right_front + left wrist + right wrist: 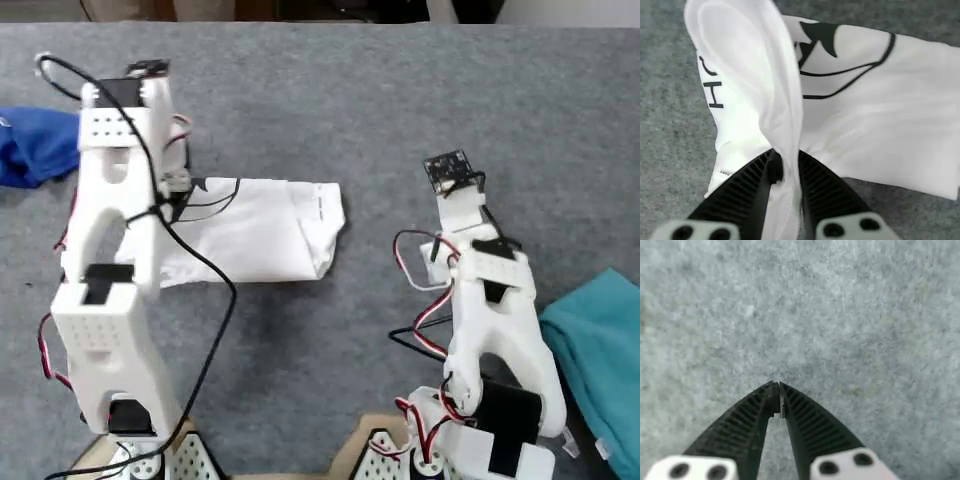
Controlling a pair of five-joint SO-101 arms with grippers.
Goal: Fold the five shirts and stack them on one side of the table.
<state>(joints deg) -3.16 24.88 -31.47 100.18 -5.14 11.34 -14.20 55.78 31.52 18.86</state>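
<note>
The grey felt tabletop (400, 110) carries a half-folded white fabric shirt with black line print (255, 235) on its left half. A crumpled teal fabric shirt (600, 340) sits at the right edge and a bunched blue fabric shirt (35, 145) at the left edge, both well apart from it. My left fingers (776, 167) are clamped on a raised fold of the white shirt, which looks light, limp and likely to sag, so I judge an edge or corner the best hold. My right fingers (776, 400) are pressed together on nothing above bare felt.
</note>
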